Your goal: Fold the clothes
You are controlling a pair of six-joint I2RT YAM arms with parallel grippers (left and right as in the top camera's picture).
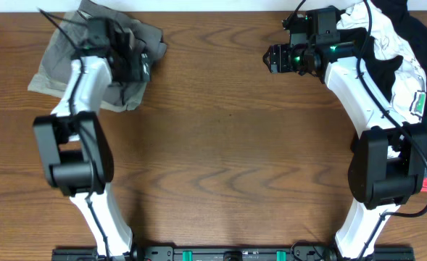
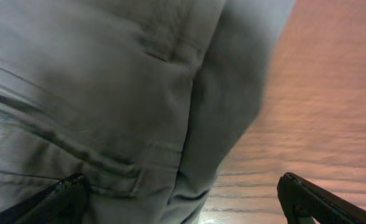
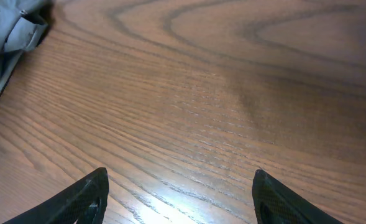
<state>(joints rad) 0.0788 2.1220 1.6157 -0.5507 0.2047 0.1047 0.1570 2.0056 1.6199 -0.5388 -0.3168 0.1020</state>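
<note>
Wood table (image 1: 227, 145) | left gripper (image 2: 181, 190) spread wide, grey shorts (image 2: 108, 93) directly beneath it | right gripper (image 3: 179, 183) part open, empty, over bare wood | step, likely: first grasp of shorts | next needs a firm pinch on an edge

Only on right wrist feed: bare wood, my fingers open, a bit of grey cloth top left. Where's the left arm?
Observer: Overhead shows the left gripper over the grey shorts, which lie crumpled at the far left corner of the table.
Operator: Is it gripping them?
Observer: No. The left wrist view shows the jaws open, one finger at the cloth and the other over bare wood.
Operator: Any other clothes out?
Observer: Yes. There is a heap at the far right corner, with a white shirt and a black garment on it.
</note>
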